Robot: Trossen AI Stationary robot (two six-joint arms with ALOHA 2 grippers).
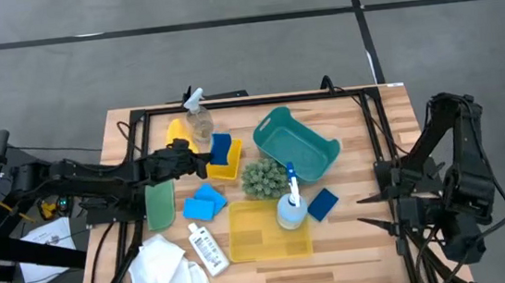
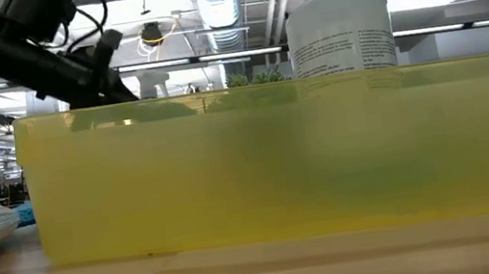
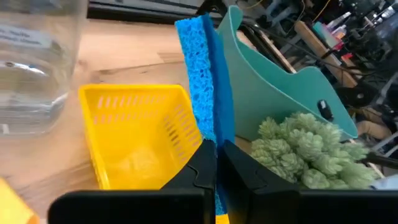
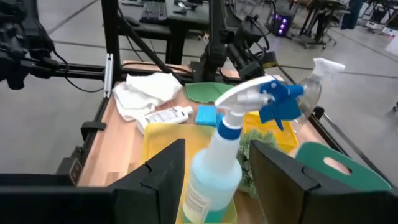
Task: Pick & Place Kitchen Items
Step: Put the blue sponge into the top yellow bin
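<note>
Closest to the lens in the low view is a translucent yellow bin (image 2: 287, 160), its wall filling the frame, with a white spray bottle (image 2: 337, 11) rising behind its rim.

The left gripper (image 3: 216, 163) reaches over the tabletop (image 1: 355, 243) with its jaws closed to a thin slit on a blue sponge (image 3: 205, 81). The sponge stands on edge ahead of the jaws, apparently held upright so it can drop narrow-side down into the small yellow basket (image 3: 140, 134) just beside them. It is bright blue, coarse and porous, with a darker blue layer on one face. Beyond the jaws sit the teal basket (image 3: 273, 81) and the green bumpy ball (image 3: 311, 146); a clear bottle (image 3: 37, 62) stands on the other side.

The right gripper (image 4: 214, 165) waits at the table's edge, jaws partly open and empty, the blue-headed spray bottle (image 4: 236, 143) standing ahead of them. Likely the sponge is about to be released.
</note>
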